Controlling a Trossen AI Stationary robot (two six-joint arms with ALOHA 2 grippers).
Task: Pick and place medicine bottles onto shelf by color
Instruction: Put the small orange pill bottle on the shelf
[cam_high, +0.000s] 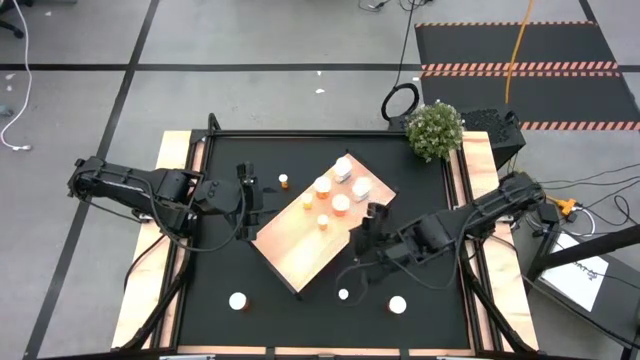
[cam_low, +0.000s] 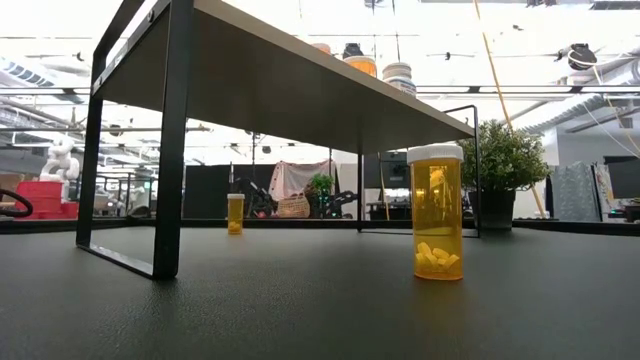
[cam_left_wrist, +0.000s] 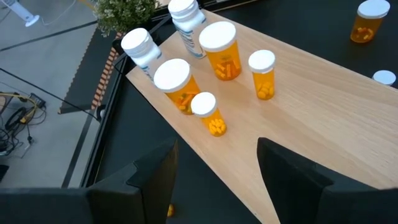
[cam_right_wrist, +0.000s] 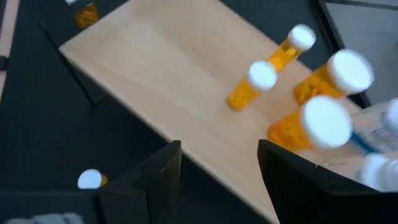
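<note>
Both grippers, left (cam_high: 254, 198) and right (cam_high: 372, 222), hover with fingers spread and empty beside the shelf (cam_high: 300, 245), which carries six medicine bottles (cam_high: 341, 204).

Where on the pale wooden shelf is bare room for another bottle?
The pale wooden shelf is bare over its half nearest the left gripper and right gripper. The corner near the potted plant is crowded with orange bottles and white bottles.
</note>
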